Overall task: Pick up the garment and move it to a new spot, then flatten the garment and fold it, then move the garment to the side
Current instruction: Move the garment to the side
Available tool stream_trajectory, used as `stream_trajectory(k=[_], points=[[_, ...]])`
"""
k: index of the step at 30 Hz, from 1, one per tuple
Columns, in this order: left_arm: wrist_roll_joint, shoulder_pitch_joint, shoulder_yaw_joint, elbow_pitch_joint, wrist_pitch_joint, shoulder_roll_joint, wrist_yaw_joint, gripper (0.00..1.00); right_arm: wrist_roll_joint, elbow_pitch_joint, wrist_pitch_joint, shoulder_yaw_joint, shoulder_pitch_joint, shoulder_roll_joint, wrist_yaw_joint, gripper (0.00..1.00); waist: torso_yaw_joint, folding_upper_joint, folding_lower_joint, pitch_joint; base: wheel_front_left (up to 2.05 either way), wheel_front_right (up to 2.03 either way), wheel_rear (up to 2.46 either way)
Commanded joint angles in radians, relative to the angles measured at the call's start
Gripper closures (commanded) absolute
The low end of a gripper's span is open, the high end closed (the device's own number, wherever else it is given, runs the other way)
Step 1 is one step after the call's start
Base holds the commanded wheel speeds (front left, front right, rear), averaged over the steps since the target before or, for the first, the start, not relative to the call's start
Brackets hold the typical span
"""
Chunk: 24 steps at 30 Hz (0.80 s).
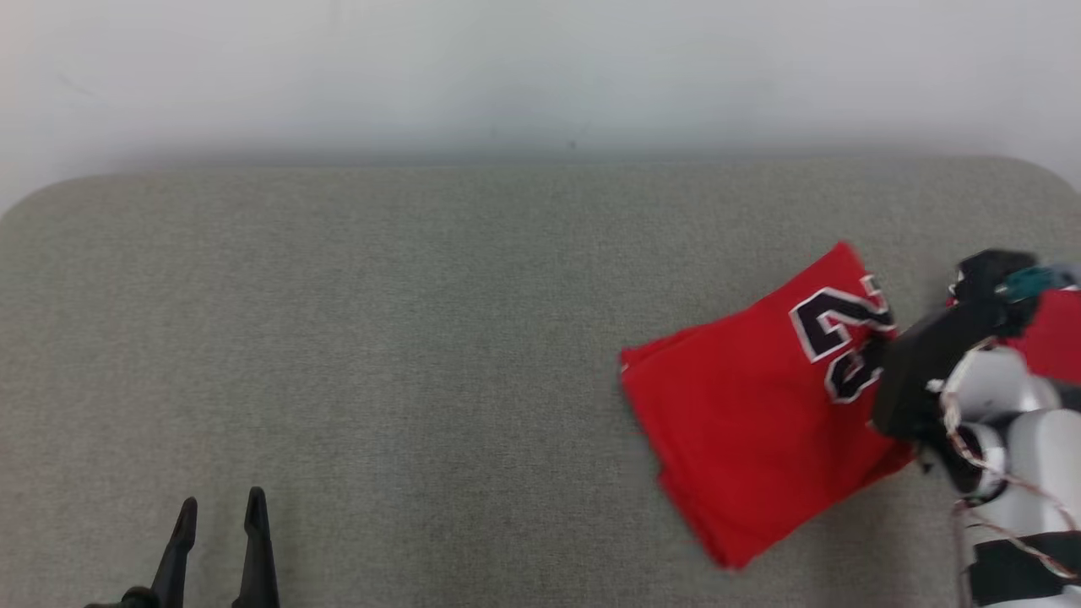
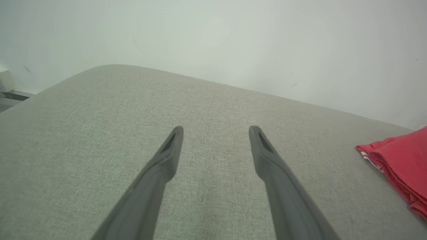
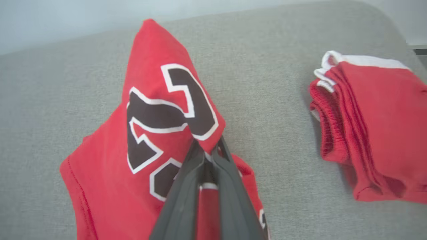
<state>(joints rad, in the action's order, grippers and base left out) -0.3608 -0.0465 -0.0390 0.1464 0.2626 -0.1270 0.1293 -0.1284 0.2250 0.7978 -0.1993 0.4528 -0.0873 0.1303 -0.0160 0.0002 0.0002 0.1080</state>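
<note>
Garment, a red numbered jersey (image 1: 743,414), lay folded at the right of the grey bench (image 1: 422,338), one corner peaked up. Another folded red piece (image 3: 373,126) sat near it, apart. Right gripper (image 3: 208,146) had its jaws pinched on the jersey's right edge; left gripper (image 1: 220,515) idle, jaws wide. Likely the move aside: a low, slow carry would have kept the folds.
</note>
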Motion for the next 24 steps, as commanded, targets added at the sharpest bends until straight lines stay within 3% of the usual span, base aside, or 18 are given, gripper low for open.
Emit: stream_trajectory(k=[1, 10, 24], points=[[0.003, 0.015, -0.001, -0.006, 0.002, 0.005, 0.002, 0.0, 0.005, -0.009, 0.003, -0.005, 0.008, -0.007, 0.001, 1.0, -0.025, -0.0002, -0.0002, 0.025, 0.0, 0.0, 0.0], [0.012, 0.055, 0.02, -0.016, 0.002, -0.002, 0.001, 0.0, 0.069, -0.133, 0.012, -0.199, 0.047, -0.083, 0.001, 1.0, -0.056, -0.0002, -0.0002, 0.103, 0.0, 0.0, 0.0], [0.039, 0.131, 0.064, -0.029, -0.008, -0.053, 0.001, 0.0, 0.263, 0.071, -0.193, -0.527, 0.21, -0.151, 0.001, 1.0, -0.032, -0.0002, -0.0002, 0.212, 0.0, 0.0, 0.0]])
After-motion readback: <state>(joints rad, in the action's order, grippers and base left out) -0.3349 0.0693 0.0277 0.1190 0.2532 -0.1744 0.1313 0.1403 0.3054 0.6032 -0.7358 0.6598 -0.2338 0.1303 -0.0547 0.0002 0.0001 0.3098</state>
